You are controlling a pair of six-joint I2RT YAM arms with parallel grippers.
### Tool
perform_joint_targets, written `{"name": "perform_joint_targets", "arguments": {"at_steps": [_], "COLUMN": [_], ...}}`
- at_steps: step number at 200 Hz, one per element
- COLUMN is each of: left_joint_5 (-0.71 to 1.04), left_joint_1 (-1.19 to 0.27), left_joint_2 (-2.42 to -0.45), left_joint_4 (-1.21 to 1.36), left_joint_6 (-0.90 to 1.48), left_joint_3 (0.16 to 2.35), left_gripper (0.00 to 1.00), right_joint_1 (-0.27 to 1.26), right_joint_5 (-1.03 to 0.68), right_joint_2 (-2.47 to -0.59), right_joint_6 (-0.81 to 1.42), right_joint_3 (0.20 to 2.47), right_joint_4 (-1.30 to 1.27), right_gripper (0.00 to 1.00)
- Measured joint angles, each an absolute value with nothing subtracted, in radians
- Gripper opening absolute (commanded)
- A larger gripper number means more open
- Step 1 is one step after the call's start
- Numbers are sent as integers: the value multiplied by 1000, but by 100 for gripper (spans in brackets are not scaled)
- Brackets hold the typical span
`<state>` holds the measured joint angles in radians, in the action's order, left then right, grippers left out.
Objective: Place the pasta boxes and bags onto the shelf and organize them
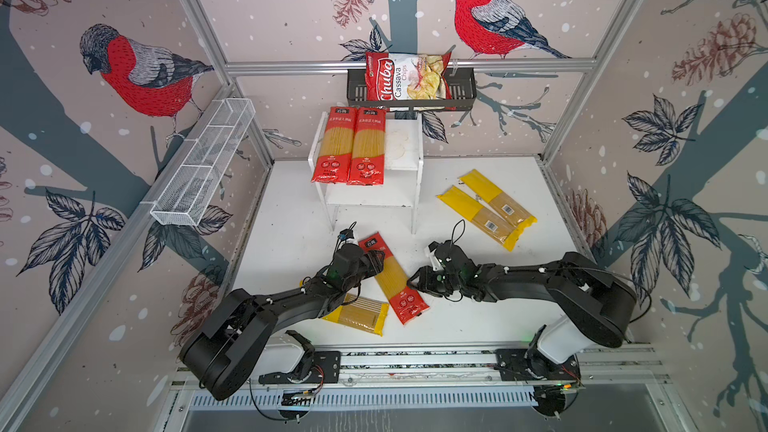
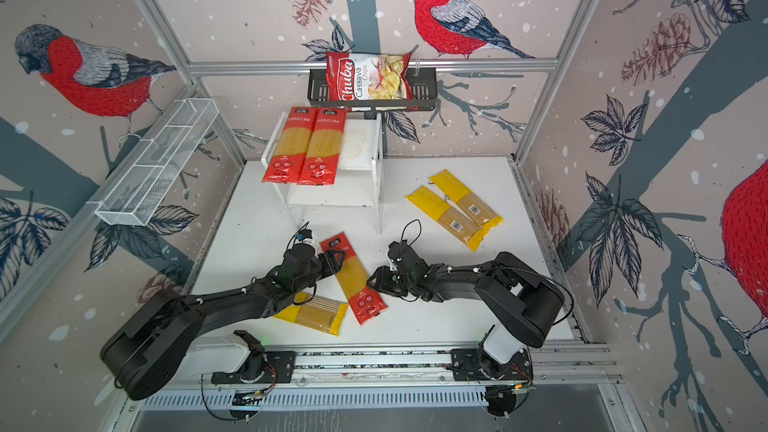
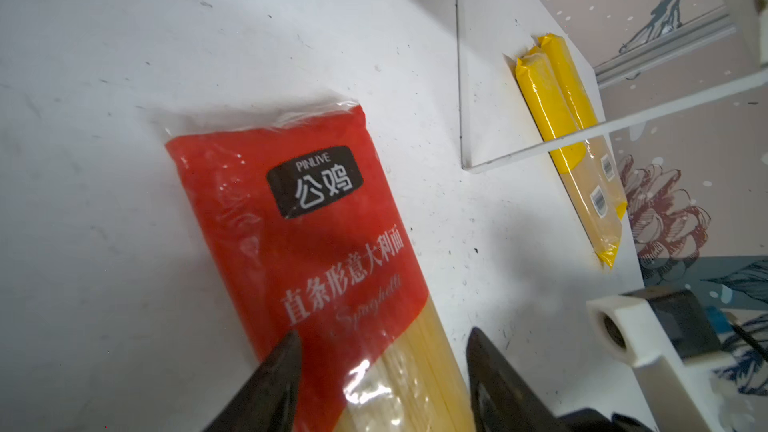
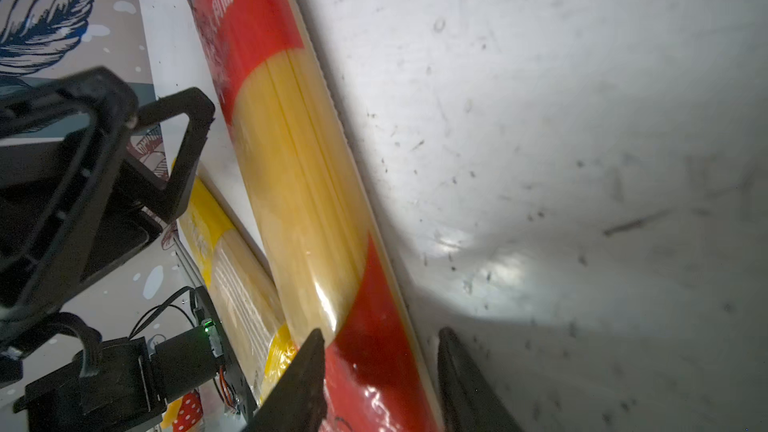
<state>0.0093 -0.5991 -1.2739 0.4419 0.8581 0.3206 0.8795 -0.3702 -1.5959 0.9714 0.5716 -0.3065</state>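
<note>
White tabletop (image 1: 457, 322): red-ended packet (image 1: 392, 278) between parted jaws of left tool (image 3: 382, 334), right tool (image 4: 380, 332).

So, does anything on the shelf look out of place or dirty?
Yes. The two red packets on the shelf stick out past the front edge of its top board, so they overhang the lower tier. Beside them the board carries a pale round stain. Nothing looks spilled or torn.

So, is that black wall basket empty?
Not empty: the black basket holds a Cassava Chips bag sticking up above its rim.
</note>
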Motion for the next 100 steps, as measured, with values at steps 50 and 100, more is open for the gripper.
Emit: {"name": "perform_joint_targets", "arguments": {"at_steps": [50,100], "left_joint_5": [51,48], "left_joint_1": [-616,-685], "left_joint_2": [-1116,-1071], "left_joint_4": [345,312], "left_joint_6": [886,926], "left_joint_3": [231,187], "left_gripper": [63,61], "right_joint_1": [798,782], "right_joint_5": [-443,-497], "right_joint_2": [-1639,-1722], "right_joint_6": [904,861], "right_joint_3": [596,653], "right_joint_4": [-332,-371], "right_gripper": [48,47]}}
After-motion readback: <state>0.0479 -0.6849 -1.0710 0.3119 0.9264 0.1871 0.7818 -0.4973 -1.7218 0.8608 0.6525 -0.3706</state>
